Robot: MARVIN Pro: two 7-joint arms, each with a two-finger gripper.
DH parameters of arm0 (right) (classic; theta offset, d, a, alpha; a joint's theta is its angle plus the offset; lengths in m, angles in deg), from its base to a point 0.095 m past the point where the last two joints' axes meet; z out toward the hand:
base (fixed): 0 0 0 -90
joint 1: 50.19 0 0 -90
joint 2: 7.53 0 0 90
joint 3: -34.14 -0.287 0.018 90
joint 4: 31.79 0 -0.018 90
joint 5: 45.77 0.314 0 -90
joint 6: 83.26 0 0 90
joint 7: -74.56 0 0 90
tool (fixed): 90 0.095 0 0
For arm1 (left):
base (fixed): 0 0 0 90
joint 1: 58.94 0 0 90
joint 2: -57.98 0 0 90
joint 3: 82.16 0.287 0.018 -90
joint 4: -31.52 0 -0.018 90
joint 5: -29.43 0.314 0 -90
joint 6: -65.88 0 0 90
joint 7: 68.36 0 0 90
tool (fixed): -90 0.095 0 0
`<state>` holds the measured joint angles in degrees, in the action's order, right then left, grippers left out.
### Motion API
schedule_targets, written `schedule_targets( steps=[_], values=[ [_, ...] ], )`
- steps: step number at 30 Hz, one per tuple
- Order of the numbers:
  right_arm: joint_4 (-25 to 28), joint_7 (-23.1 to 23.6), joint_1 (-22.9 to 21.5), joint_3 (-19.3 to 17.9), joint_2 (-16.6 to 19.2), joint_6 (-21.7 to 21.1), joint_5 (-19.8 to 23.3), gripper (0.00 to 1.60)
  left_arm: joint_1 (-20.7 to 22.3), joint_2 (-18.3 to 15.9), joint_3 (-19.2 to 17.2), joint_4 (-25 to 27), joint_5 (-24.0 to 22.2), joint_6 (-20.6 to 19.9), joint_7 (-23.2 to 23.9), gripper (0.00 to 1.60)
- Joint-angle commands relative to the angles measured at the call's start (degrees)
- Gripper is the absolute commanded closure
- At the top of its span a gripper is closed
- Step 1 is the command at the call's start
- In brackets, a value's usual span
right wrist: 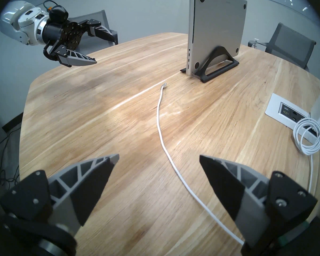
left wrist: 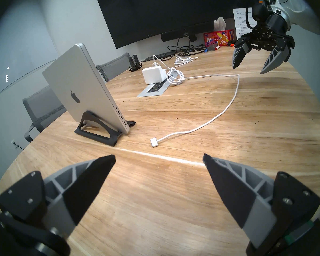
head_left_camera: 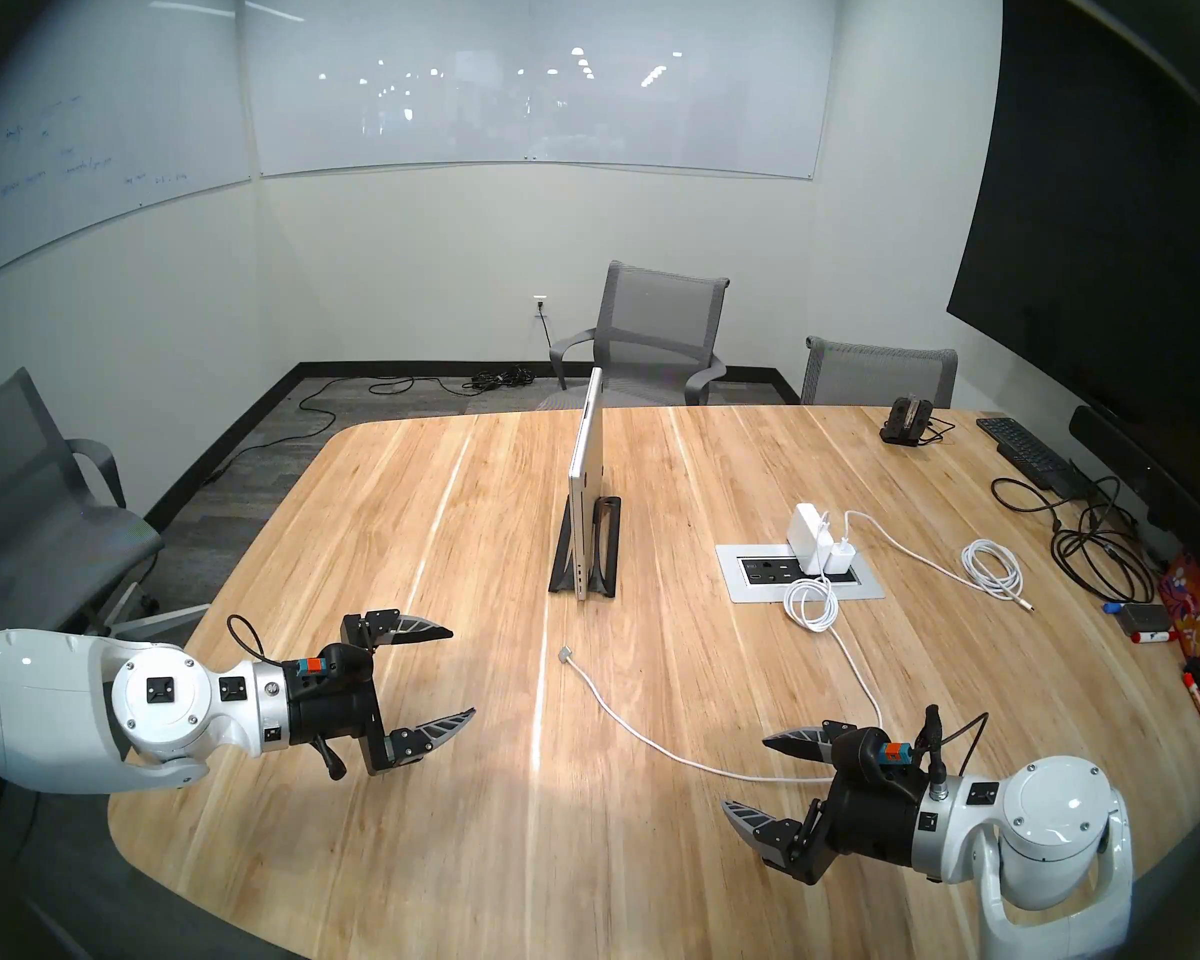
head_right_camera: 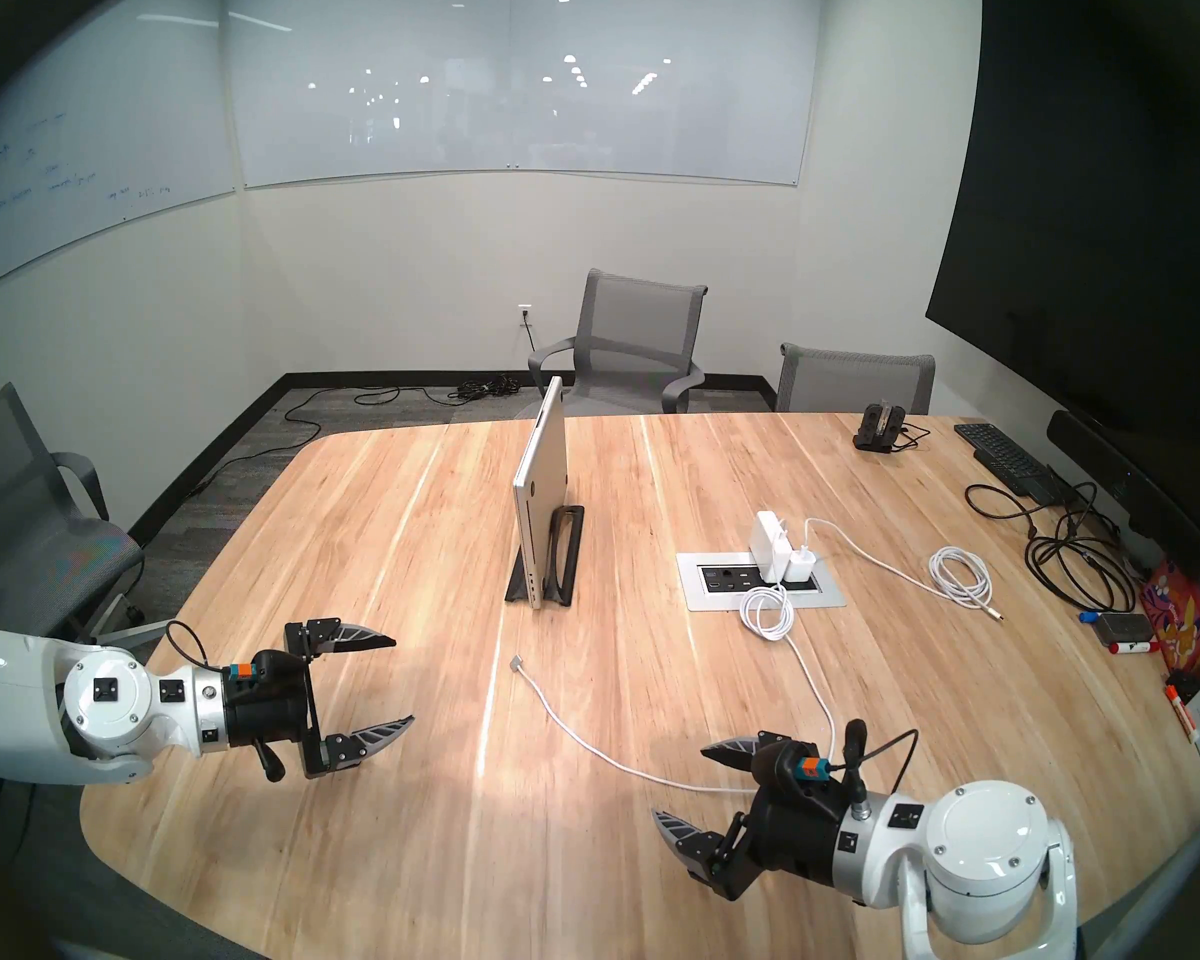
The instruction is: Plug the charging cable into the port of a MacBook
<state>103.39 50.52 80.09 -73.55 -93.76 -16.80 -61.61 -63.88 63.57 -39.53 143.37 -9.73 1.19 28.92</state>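
**Cable loose, both claws empty**

MacBook (left wrist: 78, 87) stands on edge in black stand (left wrist: 98, 133), ports facing robot for access. Charging cable (left wrist: 207, 128) lies on table (head_left_camera: 445, 834); connector (left wrist: 154, 142) just short of laptop. Left gripper (head_left_camera: 438, 674) & right gripper (head_left_camera: 749, 775) hover w/ jaws spread.

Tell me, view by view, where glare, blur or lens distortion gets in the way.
Head views: fisheye bends the table edge, ceiling lights glare off the whiteboard, and a bright streak crosses the wood. Left wrist: the connector of the charging cable and the ports on the MacBook are sharp. Right wrist: its own gripper is soft, near edges smeared.
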Motion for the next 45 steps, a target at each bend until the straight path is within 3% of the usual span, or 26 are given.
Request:
schedule_targets(
  steps=[1, 5, 8, 12, 22, 30, 40, 45],
  values=[
    [0.88, 0.06, -0.22, -0.04, -0.04, 0.04, 0.19, 0.0, 0.43, 0.14, -0.08, 0.33, 5.14, 2.34, -1.1, 0.0],
    [0.88, 0.09, -0.23, -0.05, -0.07, 0.04, 0.17, 0.0, 0.58, 0.14, 0.02, 0.54, 6.22, 2.31, -1.47, 0.0],
    [0.88, 0.11, -0.24, -0.06, -0.08, 0.05, 0.15, 0.0, 1.1, 0.14, 0.44, 1.35, 2.66, 0.84, -1.15, 0.0],
    [0.81, 0.11, -0.27, -0.04, -0.11, 0.09, 0.13, 0.0, 1.12, 0.14, 0.83, 4.37, -6.97, -3.18, -1.78, 0.0],
    [0.8, 0.15, -0.29, -0.06, -0.16, 0.13, 0.09, 0.0, 2.76, 0.14, 1.05, 10.11, -22.16, -14.88, -1.85, 0.0],
    [0.81, 0.17, -0.3, -0.06, -0.19, 0.15, 0.07, 0.0, 3.94, 0.14, 0.35, 14.52, -36.63, -22.05, -6.11, 0.0],
    [0.73, 0.16, -0.34, -0.05, -0.24, 0.21, 0.04, 0.0, 5.48, 1.82, -3.67, 18.55, -55.45, -21.39, -13.2, 0.0],
    [0.75, 0.18, -0.33, -0.06, -0.25, 0.21, 0.03, 0.0, 5.54, 5.4, -5.3, 20.11, -63.07, -19.66, -18.15, 0.0]
  ],
)
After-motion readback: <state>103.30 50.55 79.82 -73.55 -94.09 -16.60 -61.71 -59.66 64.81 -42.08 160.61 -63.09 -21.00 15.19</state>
